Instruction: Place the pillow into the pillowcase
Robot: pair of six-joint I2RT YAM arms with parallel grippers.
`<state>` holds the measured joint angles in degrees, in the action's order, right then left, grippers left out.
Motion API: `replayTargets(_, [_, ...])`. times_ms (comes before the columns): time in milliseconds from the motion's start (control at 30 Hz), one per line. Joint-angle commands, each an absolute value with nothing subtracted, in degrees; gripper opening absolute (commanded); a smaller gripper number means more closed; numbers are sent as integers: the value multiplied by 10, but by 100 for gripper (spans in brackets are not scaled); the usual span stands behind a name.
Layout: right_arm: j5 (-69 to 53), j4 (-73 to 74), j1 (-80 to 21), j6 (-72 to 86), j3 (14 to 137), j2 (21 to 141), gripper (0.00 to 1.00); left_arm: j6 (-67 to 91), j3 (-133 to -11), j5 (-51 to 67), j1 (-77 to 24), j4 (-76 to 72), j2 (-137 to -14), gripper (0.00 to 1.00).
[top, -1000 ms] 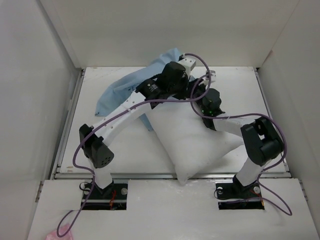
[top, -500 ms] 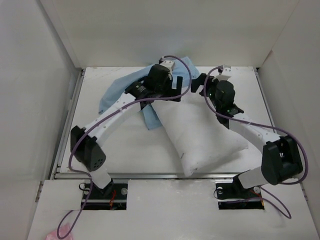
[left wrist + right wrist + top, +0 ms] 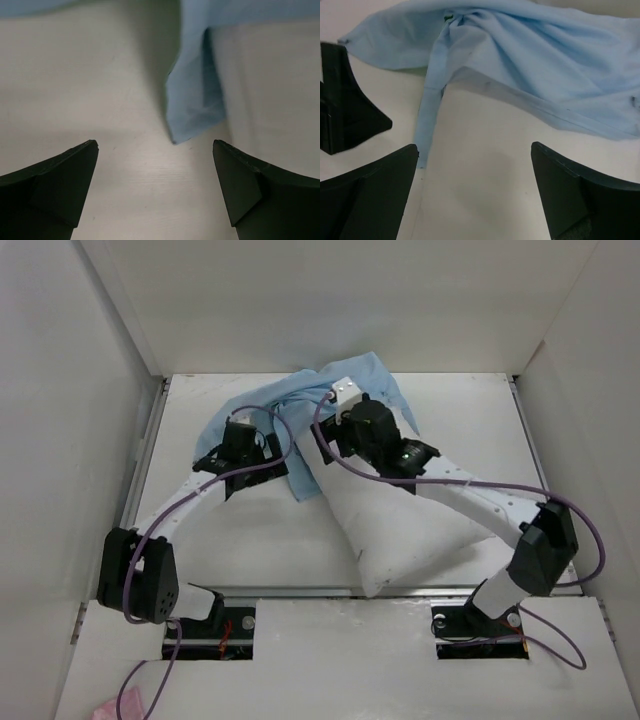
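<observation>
The white pillow [image 3: 410, 510] lies slantwise in the middle of the table. Its far end meets the crumpled light-blue pillowcase [image 3: 290, 405], which spreads along the back and drops a narrow strip [image 3: 300, 478] beside the pillow. I cannot tell whether the pillow's end is inside the case. My left gripper [image 3: 272, 452] is open just left of that strip, over bare table [image 3: 155, 145], with the pillowcase corner [image 3: 195, 110] ahead. My right gripper [image 3: 335, 440] is open above the pillow's far end [image 3: 474, 146], facing the pillowcase folds [image 3: 530, 60]. Neither holds anything.
White walls close in the table [image 3: 220, 530] on the left, back and right. A raised metal lip [image 3: 300, 590] runs along the near edge. Purple cables loop around both arms. One of the left gripper's fingers [image 3: 345, 107] shows at the left of the right wrist view.
Both grippers have gone from shut to open and let go of the pillowcase. The left arm drew back leftward and lower. The right arm swung left over the pillow's far end.
</observation>
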<state>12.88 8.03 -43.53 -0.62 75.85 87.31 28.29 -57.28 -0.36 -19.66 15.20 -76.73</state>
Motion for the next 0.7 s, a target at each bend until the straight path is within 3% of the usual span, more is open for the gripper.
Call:
replayTargets(0, [199,127,-439,-39,811,929,100,295,-520,68,-188,60,-760,100])
replayTargets(200, [246,156,-429,-32,881,1074,100,243,-496,98,-188,-12,-799,100])
replayTargets(300, [225,168,-422,-1,896,1101,93,230,-509,111,-188,-35,-849,100])
replayTargets(333, [202,168,-414,-1,896,1101,77,230,-514,112,-188,-35,-863,100])
replayTargets(433, [196,147,-399,27,869,1078,50,225,-541,105,-188,-51,-918,100])
replayTargets(467, [187,147,-389,27,859,1070,30,219,-555,99,-188,-51,-945,100])
replayTargets(500, [175,138,-383,35,859,1052,18,219,-562,99,-188,-51,-957,100])
replayTargets(533, [142,138,-372,35,852,1043,0,212,-569,105,-188,-51,-968,99])
replayTargets(667, [79,108,-364,51,824,1001,0,207,-590,140,-188,-72,-987,95])
